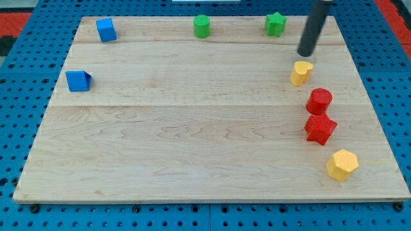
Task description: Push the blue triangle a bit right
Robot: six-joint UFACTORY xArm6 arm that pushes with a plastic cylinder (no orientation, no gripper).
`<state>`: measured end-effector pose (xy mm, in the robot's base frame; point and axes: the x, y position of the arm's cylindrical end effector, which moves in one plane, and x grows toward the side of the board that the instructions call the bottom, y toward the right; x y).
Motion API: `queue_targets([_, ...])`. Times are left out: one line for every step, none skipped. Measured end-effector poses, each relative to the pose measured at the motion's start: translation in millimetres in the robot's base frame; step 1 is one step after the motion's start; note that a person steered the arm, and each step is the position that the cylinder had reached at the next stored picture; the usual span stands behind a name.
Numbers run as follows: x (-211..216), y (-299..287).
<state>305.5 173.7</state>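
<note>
The blue triangle (78,81) lies near the board's left edge, a wedge-shaped block. A blue cube (106,29) sits above it near the top left corner. My tip (307,54) is at the end of the dark rod that comes down from the view's top right. It rests just above a yellow block (300,72), far to the right of the blue triangle, with most of the board's width between them.
A green cylinder (202,26) and a green star (275,24) stand along the top edge. Below the yellow block are a red cylinder (318,101), a red star-like block (320,128) and a yellow hexagon (341,165). The wooden board (192,141) lies on a blue pegboard.
</note>
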Motion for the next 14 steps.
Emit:
queue_targets([22, -32])
queue_targets([56, -32])
queue_targets([66, -12])
queue_targets([66, -12])
queue_targets([66, -12])
queue_targets([58, -12])
queue_targets([53, -31])
queue_targets([45, -50])
queue_targets([57, -82])
queue_targets([90, -200])
queue_targets([113, -322])
queue_targets([177, -435])
queue_targets([180, -479])
queue_targets([128, -454])
